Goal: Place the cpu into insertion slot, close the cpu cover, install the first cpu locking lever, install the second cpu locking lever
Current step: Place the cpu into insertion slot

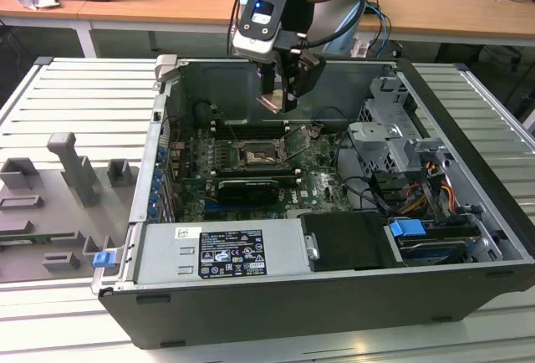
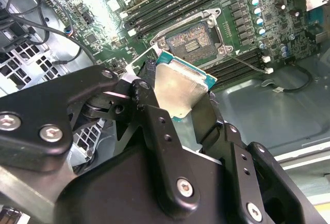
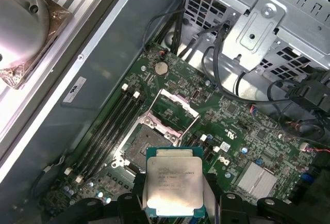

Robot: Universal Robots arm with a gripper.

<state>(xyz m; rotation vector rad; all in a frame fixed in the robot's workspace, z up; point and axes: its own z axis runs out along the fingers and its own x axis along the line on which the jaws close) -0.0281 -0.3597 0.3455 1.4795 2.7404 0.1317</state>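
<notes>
Overhead, a robot arm's black gripper [image 1: 280,95] hangs above an open computer case [image 1: 334,296]. Its two fingers [image 2: 149,110] are closed most of the way and pinch one small square processor chip [image 1: 270,101] by two opposite edges. In both wrist views the chip [image 2: 180,87] [image 3: 172,185] shows a silvery metal face with a green border, and it is held in the air above the green circuit board [image 1: 322,181], touching nothing but the fingers.

One socket [image 3: 142,141] sits on the board below the chip, a dark square with a metal rim, bare inside. In the exterior view it [image 1: 255,155] lies slightly towards the exterior view's left of the gripper. One socket cover [image 3: 174,111], a metal frame with a cut-out middle, is tipped up along one edge of the socket.

The case lies on its side on a grey ribbed metal table [image 1: 75,87]. Grey plastic holders [image 1: 71,166] stand on the table at the exterior view's left. Wooden desks [image 1: 167,3] run behind. Two blue plastic tabs [image 1: 407,229] show on the case.
</notes>
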